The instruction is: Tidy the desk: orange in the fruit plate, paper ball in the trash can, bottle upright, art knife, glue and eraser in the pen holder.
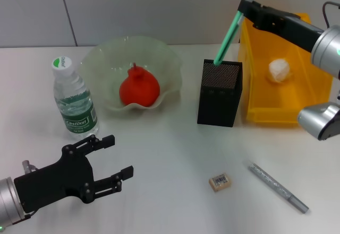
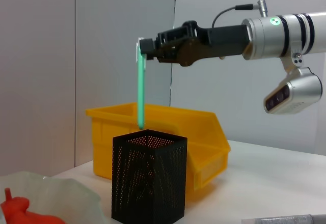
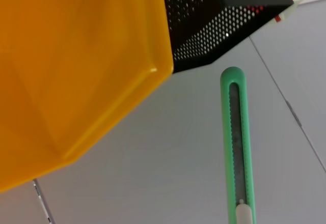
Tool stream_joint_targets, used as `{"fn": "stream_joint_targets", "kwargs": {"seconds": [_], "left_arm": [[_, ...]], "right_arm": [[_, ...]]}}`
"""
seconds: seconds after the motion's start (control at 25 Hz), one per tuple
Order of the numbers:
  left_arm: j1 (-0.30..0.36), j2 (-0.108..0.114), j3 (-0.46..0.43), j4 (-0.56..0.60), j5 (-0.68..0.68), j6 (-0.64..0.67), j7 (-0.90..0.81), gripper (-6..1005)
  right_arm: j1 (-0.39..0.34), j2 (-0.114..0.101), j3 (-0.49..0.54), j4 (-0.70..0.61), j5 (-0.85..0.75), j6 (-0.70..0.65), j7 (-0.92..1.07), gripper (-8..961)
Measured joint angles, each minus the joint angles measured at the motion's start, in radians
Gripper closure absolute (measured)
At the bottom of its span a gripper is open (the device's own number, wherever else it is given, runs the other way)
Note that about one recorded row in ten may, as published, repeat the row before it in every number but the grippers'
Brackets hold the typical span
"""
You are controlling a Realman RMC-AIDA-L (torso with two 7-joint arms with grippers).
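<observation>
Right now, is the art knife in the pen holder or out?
Out: the art knife has its tip just above the pen holder, top gripped by the right end effector.

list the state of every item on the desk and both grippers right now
red-orange round orange: in the pale green wavy fruit plate
white paper ball: in the yellow trash can
clear bottle: upright, capped
green art knife: held, tip at black mesh pen holder mouth
silver glue stick: lying on desk
tan eraser: on desk
right gripper: shut on knife
left gripper: open, empty
</observation>
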Motion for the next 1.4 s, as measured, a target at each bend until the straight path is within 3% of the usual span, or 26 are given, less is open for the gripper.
{"fn": "stream_joint_targets", "kwargs": {"seconds": [0.32, 0.64, 1.4], "left_arm": [[0.000, -0.001, -0.001, 0.012, 0.000, -0.001, 0.004, 186], [0.001, -0.001, 0.001, 0.013, 0.000, -0.001, 0.019, 186], [0.005, -0.005, 0.000, 0.004, 0.000, 0.004, 0.088, 187]], "right_arm": [[-0.062, 0.001, -0.030, -0.022, 0.018, 0.003, -0.042, 759], [-0.074, 0.001, -0.073, 0.004, 0.249, 0.009, -0.229, 726], [-0.115, 0.001, -0.107, 0.016, 0.278, 0.059, -0.259, 648]]}}
